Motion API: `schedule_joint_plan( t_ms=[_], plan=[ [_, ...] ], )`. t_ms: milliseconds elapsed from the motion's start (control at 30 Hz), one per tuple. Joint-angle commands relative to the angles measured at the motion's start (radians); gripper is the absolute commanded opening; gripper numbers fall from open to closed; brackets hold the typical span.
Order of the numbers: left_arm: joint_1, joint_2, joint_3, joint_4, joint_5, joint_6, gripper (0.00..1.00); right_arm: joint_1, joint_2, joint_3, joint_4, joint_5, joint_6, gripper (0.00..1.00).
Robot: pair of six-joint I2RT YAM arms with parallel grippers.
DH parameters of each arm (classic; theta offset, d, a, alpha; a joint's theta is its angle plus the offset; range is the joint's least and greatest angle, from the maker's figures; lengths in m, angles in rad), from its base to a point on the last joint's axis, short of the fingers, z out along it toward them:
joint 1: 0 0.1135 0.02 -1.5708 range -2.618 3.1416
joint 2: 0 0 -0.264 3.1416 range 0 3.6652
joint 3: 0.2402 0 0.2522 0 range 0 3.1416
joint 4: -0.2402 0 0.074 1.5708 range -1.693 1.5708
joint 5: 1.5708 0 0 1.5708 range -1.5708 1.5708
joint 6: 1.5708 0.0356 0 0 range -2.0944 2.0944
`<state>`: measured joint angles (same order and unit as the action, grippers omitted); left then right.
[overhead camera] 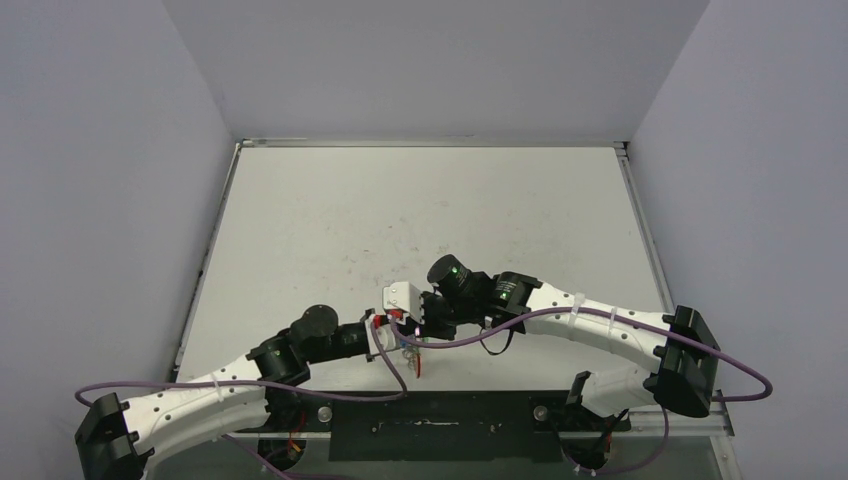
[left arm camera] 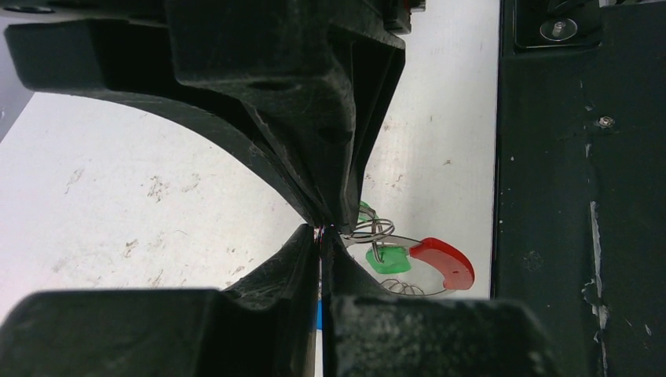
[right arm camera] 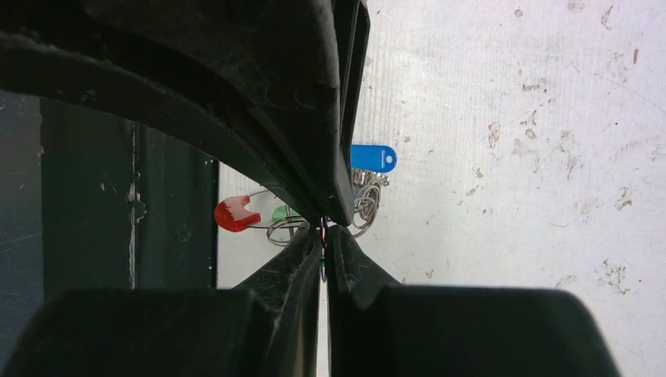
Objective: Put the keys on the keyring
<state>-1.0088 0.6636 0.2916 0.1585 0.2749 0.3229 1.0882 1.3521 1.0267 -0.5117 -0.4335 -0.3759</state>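
Black fingers of the left gripper are pressed tip to tip low over the white table close to its near edge, and I cannot tell whether anything thin is pinched between them. Just right of them is the keyring, its red section turned toward the dark base plate, with a green key against the silvery coils and a blue key on the far side. Further right, the right gripper is likewise closed narrow, tips meeting beside the coil.

A scuffed white table sits between plain grey walls, with a black mounting plate along its near edge.
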Motion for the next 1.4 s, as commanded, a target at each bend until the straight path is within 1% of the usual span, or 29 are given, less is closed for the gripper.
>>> schedule_joint_plan(
  t_ms=[0,100,133,167,200,267,367,433,533,800,1033,1067,1167,1233,1367],
  plan=[
    [-0.004,-0.018,0.012,0.049,0.002,-0.007,0.0,0.008,-0.027,0.009,0.094,0.002,0.011,0.05],
    [-0.004,-0.044,-0.014,0.072,-0.006,-0.032,0.0,-0.01,-0.055,-0.021,0.144,0.009,0.045,0.35],
    [-0.004,-0.055,-0.026,0.086,-0.009,-0.04,0.0,-0.018,-0.068,-0.034,0.165,0.004,0.059,0.42],
    [-0.004,-0.067,-0.04,0.101,-0.012,-0.048,0.0,-0.029,-0.082,-0.045,0.181,-0.007,0.07,0.46],
    [-0.004,-0.081,-0.054,0.122,-0.017,-0.061,0.0,-0.042,-0.1,-0.056,0.194,-0.025,0.08,0.48],
    [-0.004,-0.104,-0.08,0.147,-0.023,-0.072,0.0,-0.072,-0.126,-0.079,0.222,-0.07,0.104,0.5],
    [-0.004,-0.134,-0.1,0.156,-0.028,-0.084,0.0,-0.124,-0.16,-0.12,0.275,-0.159,0.139,0.49],
    [-0.004,-0.146,-0.108,0.159,-0.027,-0.089,0.0,-0.15,-0.174,-0.143,0.303,-0.201,0.149,0.47],
    [-0.004,-0.151,-0.112,0.159,-0.027,-0.094,0.0,-0.153,-0.177,-0.163,0.316,-0.232,0.158,0.45],
    [-0.004,-0.132,-0.107,0.162,-0.028,-0.092,0.0,-0.15,-0.165,-0.189,0.358,-0.263,0.222,0.42],
    [-0.004,-0.115,-0.098,0.161,-0.028,-0.083,0.0,-0.13,-0.141,-0.197,0.36,-0.233,0.243,0.41],
    [-0.004,-0.114,-0.096,0.157,-0.028,-0.082,0.0,-0.124,-0.134,-0.195,0.356,-0.226,0.243,0.39],
    [-0.004,-0.116,-0.095,0.151,-0.028,-0.078,0.0,-0.119,-0.114,-0.186,0.341,-0.221,0.245,0.26],
    [-0.004,-0.12,-0.095,0.149,-0.028,-0.076,0.0,-0.118,-0.105,-0.183,0.343,-0.225,0.246,0.21],
    [-0.004,-0.125,-0.093,0.144,-0.027,-0.076,0.0,-0.116,-0.088,-0.175,0.337,-0.221,0.243,0.13]
  ],
)
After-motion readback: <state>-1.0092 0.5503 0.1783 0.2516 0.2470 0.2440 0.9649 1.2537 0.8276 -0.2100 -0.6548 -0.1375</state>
